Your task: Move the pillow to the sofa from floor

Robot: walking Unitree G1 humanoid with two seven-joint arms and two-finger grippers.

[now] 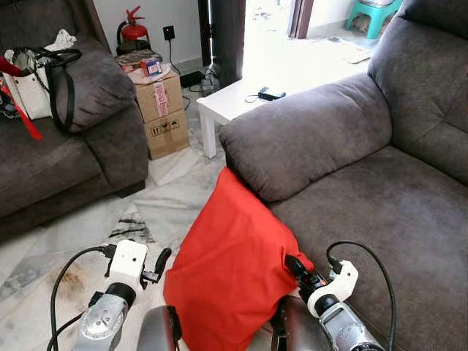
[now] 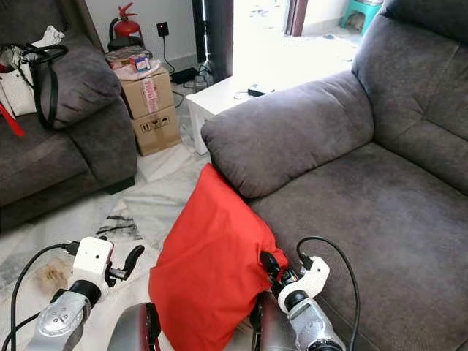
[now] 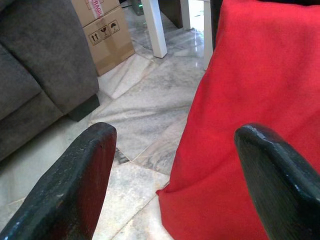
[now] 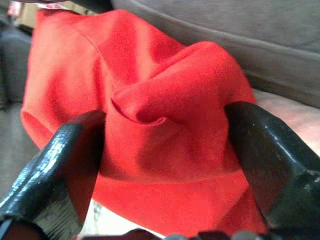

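We see the soft red fabric pillow (image 1: 227, 270) leaning against the grey sofa (image 1: 380, 212), its right corner pinched in our right pincer (image 4: 165, 145), while our left pincer (image 3: 175, 175) gapes empty beside its left edge.

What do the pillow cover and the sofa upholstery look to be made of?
Pillow: red woven cloth, matte; it creases softly where the right hand bunches it. Sofa: grey, suede-like fabric, probably microfibre; short nap with lighter and darker patches, no shine.
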